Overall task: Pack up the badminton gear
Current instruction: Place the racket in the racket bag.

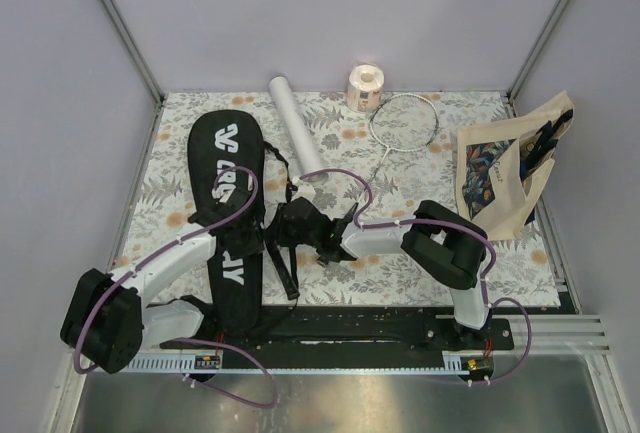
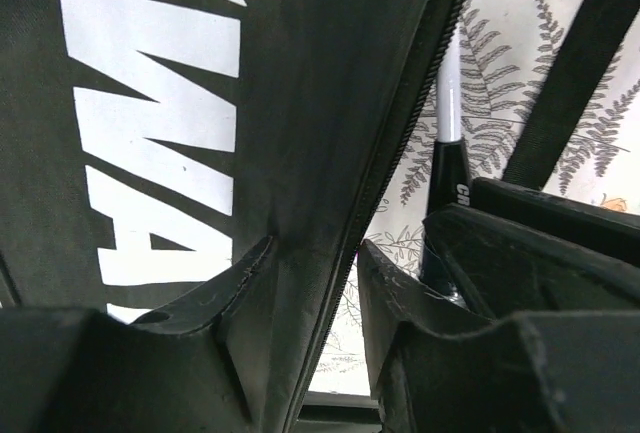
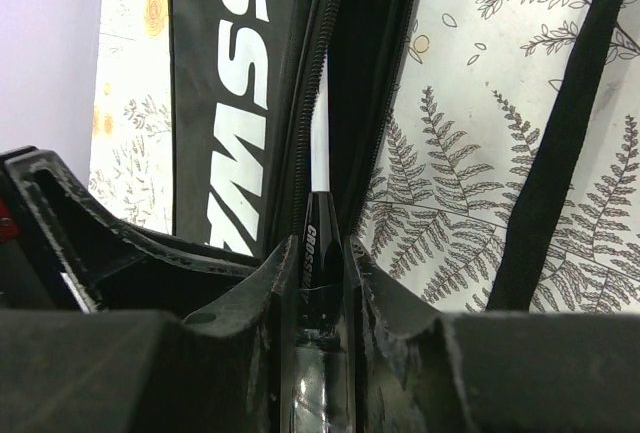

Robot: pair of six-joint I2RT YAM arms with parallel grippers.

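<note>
The long black racket bag (image 1: 222, 168) with white lettering lies lengthwise on the left of the table. Its zipper side faces right and stands open. My right gripper (image 3: 322, 248) is shut on the black handle of a racket (image 3: 316, 215), whose white shaft runs into the bag's opening (image 3: 340, 73). My left gripper (image 2: 315, 253) is open astride the bag's zipper edge (image 2: 385, 168); the flap rests against one finger, with a gap to the other. A second racket (image 1: 405, 118) lies at the back right, its handle hidden under the right arm. The white tube (image 1: 295, 123) lies to the right of the bag's back end.
A pinkish paper roll (image 1: 365, 85) stands at the back edge. A beige printed tote bag (image 1: 505, 168) lies at the right side. The bag's black strap (image 1: 285, 273) trails across the floral cloth to the right of the right gripper's fingers. Walls close in the table's left, back and right.
</note>
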